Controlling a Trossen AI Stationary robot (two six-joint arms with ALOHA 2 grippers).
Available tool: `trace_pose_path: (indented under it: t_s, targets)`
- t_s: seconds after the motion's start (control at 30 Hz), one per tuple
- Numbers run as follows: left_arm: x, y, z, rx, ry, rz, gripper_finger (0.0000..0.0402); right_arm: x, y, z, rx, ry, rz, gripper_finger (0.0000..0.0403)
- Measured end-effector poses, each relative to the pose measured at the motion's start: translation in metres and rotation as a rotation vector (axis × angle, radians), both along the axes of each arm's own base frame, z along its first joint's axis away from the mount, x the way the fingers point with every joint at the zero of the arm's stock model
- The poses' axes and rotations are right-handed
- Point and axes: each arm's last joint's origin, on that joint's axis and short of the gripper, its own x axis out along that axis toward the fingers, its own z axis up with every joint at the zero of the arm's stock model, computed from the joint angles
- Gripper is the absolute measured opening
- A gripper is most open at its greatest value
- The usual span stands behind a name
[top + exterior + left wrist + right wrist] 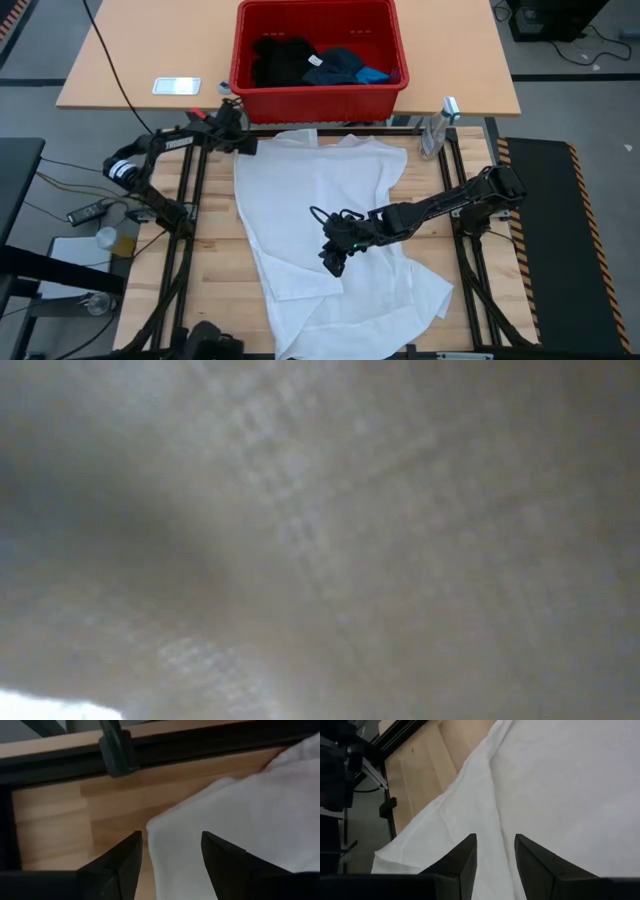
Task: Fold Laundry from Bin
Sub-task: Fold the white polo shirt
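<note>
White garment spread on my table, both hands over it, nothing gripped.

I see the large white cloth garment [320,230] lying flat on the light wooden table [215,260], its far edge near the red ribbed plastic bin [318,92], which holds the black garment [280,58], the dark navy garment with a white tag [335,68] and the small bright blue garment [375,74]. My left hand [171,851] sits at the white garment's far left corner, fingers apart with the corner lying between them, not pinched. My right hand [495,851] hovers over the cloth's middle, fingers parted, a fold line between them. The low view shows only blurred fabric.
</note>
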Motion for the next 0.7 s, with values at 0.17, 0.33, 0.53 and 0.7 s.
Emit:
trace_pose_path:
  t_s: [0.17,0.33,0.53,0.7]
  targets:
    - [0.003,0.005,-0.004,-0.014,-0.014,0.040,0.0194,0.000,0.000,0.000,0.010,0.001,-0.015,0.0139]
    - [0.003,0.005,-0.007,-0.058,-0.048,0.133,0.0194,0.001,0.000,0.001,0.009,-0.010,-0.020,0.0139]
    - [0.005,0.002,-0.010,-0.090,-0.047,0.156,0.0191,0.001,0.000,0.001,0.006,-0.016,-0.024,0.0139]
    - [0.010,-0.003,-0.013,-0.116,-0.005,0.087,0.0136,0.001,0.001,0.001,0.006,-0.016,-0.022,0.0139]
